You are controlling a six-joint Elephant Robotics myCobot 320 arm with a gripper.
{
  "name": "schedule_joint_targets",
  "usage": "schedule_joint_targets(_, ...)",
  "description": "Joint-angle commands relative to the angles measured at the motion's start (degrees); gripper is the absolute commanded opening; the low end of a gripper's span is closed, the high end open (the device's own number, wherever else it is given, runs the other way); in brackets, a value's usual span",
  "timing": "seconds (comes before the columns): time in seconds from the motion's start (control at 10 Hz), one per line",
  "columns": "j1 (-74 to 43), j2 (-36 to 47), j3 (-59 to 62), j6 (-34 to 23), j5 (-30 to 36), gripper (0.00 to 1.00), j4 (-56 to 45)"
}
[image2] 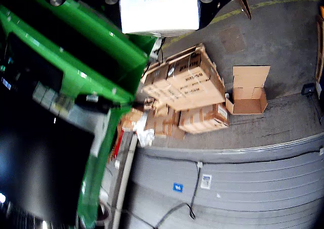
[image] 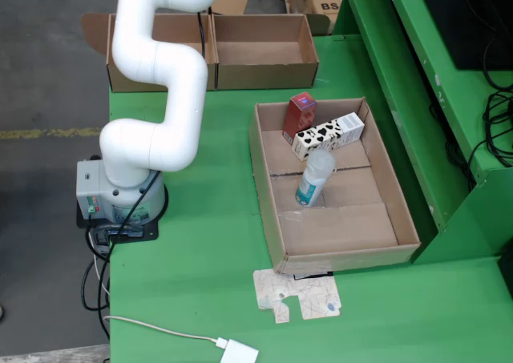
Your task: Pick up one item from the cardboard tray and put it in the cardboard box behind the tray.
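- We see a white d'Alba box in the wrist view, held at the top edge of the frame between the gripper's dark mounts.
- In the fixed view, the cardboard tray holds a red carton, a cow-patterned carton and a tilted bottle.
- The cardboard box behind it sits open.
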Motion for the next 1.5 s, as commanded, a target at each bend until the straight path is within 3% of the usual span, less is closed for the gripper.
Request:
schedule_joint_targets(0.0,-8.2,1.5,1.7,7.4,15.8,0.00,-29.9)
schedule_joint_targets(0.1,-8.2,1.5,1.7,7.4,15.8,0.00,-29.9)
schedule_joint_targets(0.4,-9.4,2.5,1.7,9.4,19.3,0.00,-43.7)
schedule_joint_targets(0.9,-6.3,2.2,1.7,10.7,19.9,0.00,-51.0)
schedule_joint_targets(1.1,-3.6,6.3,-7.1,11.8,19.7,0.00,-47.9)
schedule_joint_targets(1.2,-2.9,9.8,-16.9,11.9,19.8,0.00,-42.1)
schedule_joint_targets(1.4,-2.8,10.2,-20.1,12.1,20.0,0.00,-40.0)
